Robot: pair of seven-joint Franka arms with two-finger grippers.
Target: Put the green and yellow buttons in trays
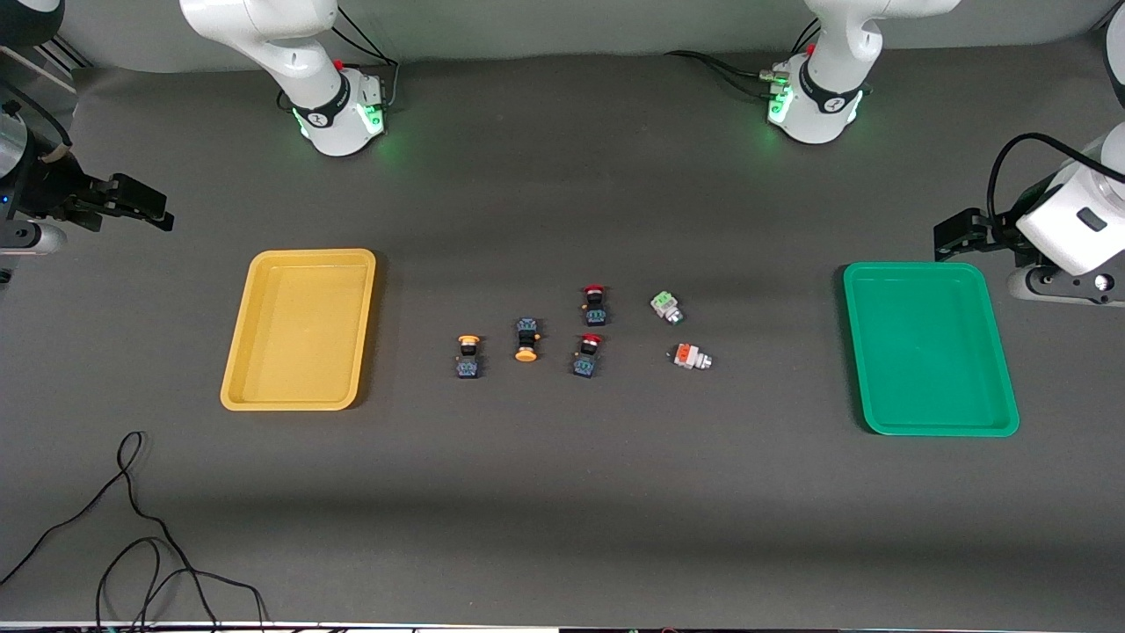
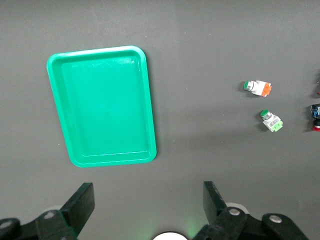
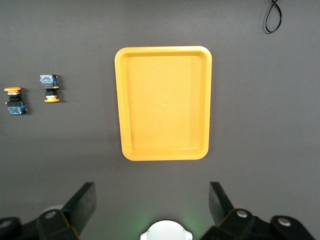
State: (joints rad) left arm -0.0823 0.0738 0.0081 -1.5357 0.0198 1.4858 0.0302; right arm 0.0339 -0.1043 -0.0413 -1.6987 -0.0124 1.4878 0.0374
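The dark grey table carries everything. Toward the left arm's end lies the bright green rectangular plastic tray, shallow, round-cornered and holding nothing. Toward the right arm's end lies the mustard yellow plastic tray of the same shape, also holding nothing.

The left gripper hangs in the air just off the green tray's edge at the robots' side of the table, fingers spread wide and gripping nothing. The right gripper waits well off the yellow tray's robot-side corner, fingers likewise spread and bare.

All the switches lie on the table between the trays. Going from the yellow tray toward the green: a yellow-capped button on a black-blue body, a second yellow-capped button just beside it, two red-capped black switches, then the white-silver button with a pale green block and, nearer the front camera, the white-silver button with an orange-red block. Both white-silver ones show green caps.
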